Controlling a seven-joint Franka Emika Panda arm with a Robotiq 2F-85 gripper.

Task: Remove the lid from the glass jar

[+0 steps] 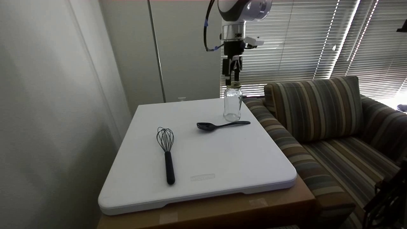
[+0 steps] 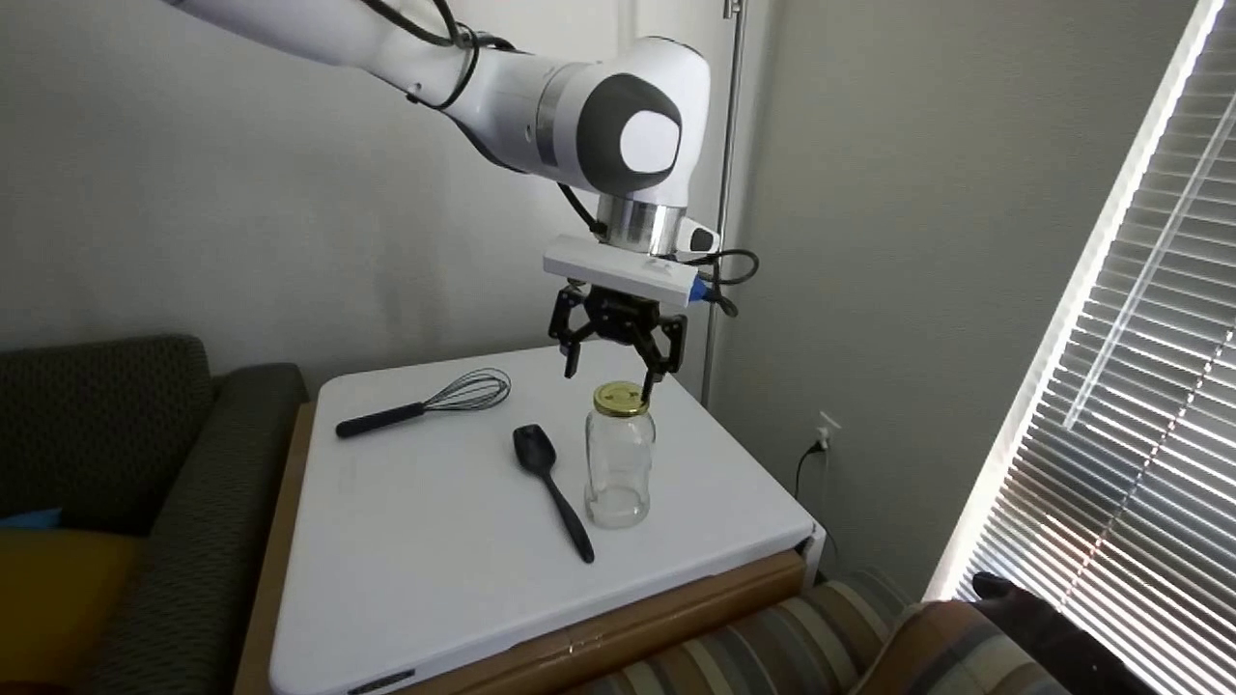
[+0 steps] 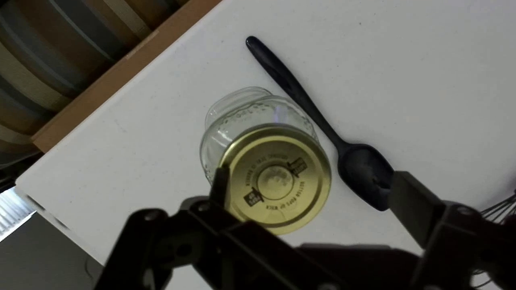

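The lid (image 3: 276, 183) sits flat on top of the glass jar (image 2: 619, 473), printed face up. I see straight through the jar's clear wall; it stands upright, long axis vertical. I have the gripper (image 2: 608, 385) above the jar, fingers spread and released, one close to the lid's rim; contact there I can't tell. The black spoon (image 3: 342, 150) lies just beside the jar. A strip of white table (image 2: 415, 541) separates the jar from the edge by the striped armchair (image 1: 349, 159); past the spoon, a broader stretch reaches to the whisk (image 1: 168, 157).
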